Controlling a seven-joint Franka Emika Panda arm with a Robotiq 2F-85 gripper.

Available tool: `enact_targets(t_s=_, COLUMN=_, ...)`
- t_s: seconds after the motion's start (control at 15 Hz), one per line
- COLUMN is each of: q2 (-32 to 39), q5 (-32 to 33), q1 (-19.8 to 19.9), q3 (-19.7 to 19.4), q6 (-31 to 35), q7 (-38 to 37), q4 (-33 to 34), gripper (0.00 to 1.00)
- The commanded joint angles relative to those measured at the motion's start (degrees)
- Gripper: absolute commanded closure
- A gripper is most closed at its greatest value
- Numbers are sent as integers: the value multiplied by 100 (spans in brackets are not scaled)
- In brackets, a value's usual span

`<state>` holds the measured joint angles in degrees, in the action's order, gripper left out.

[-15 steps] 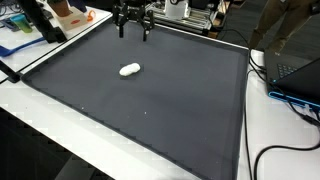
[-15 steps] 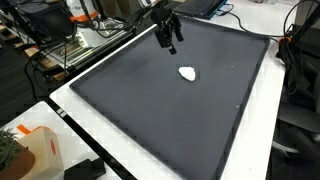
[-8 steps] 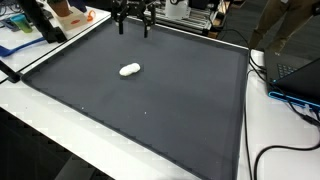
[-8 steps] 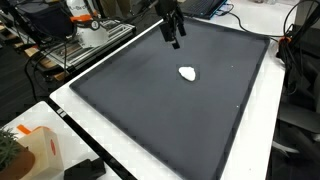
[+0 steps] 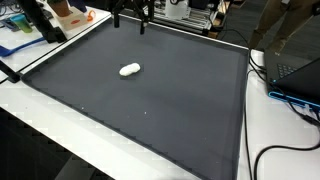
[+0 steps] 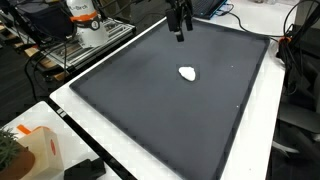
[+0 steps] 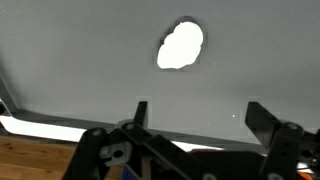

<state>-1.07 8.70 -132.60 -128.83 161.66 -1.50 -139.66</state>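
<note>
A small white oval object (image 5: 130, 69) (image 6: 187, 73) lies alone on a large dark mat (image 5: 160, 115) (image 6: 150, 110). In the wrist view the white object (image 7: 180, 45) shows ahead of the fingers, well beyond their tips. My gripper (image 5: 129, 20) (image 6: 181, 30) hangs high over the mat's far edge, some way from the white object. It is open in the wrist view (image 7: 200, 115), with only bare mat (image 7: 80, 60) between the two dark fingers. It holds and touches nothing.
The mat lies on a white table (image 5: 275, 125) with cables on it. A laptop (image 5: 300, 68) sits beside the mat. An orange object (image 5: 68, 12) and clutter stand past the far corner. A metal rack (image 6: 70, 50) and a plant pot (image 6: 25, 150) flank the table.
The gripper has risen away from the mat at the far edge, staying open. The white object has not moved.
</note>
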Motion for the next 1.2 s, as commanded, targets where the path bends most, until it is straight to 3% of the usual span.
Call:
enact_targets(t_s=0.0, q2=-648, q5=1289, q1=-115, q3=-104, q6=-689, q7=-1274, q4=641, gripper=0)
enact_targets(t_s=0.27, q2=-1598, q5=2107, q1=-388, q3=-287, q6=-1069, q7=-1959, q4=1336, gripper=0)
enact_targets(t_s=0.33, q2=-1837, q5=1973, q1=-386, q3=-259, q6=-984, q7=-1766, q4=1463, gripper=0)
enact_targets(t_s=0.4, q2=-1107, q5=1773, q1=-228, q3=-116, q6=-930, q7=-1748, q4=1036, gripper=0)
enact_targets(t_s=0.53, q2=-1534, q5=1792, q1=-276, q3=-156, q6=-930, q7=-1736, q4=1266, gripper=0)
enact_targets(t_s=0.6, q2=-1751, q5=2044, q1=81, q3=195, q6=-1002, q7=-1879, q4=1336, gripper=0)
enact_targets(t_s=0.8, q2=-1960, q5=2034, q1=79, q3=231, q6=-1200, q7=-1906, q4=1591, gripper=0)
enact_targets(t_s=0.87, q2=-1929, q5=1867, q1=-204, q3=-34, q6=-1217, q7=-1821, q4=1685, gripper=0)
enact_targets(t_s=1.13, q2=-2309, q5=2494, q1=-219, q3=-3, q6=-2298, q7=-2466, q4=2410, gripper=0)
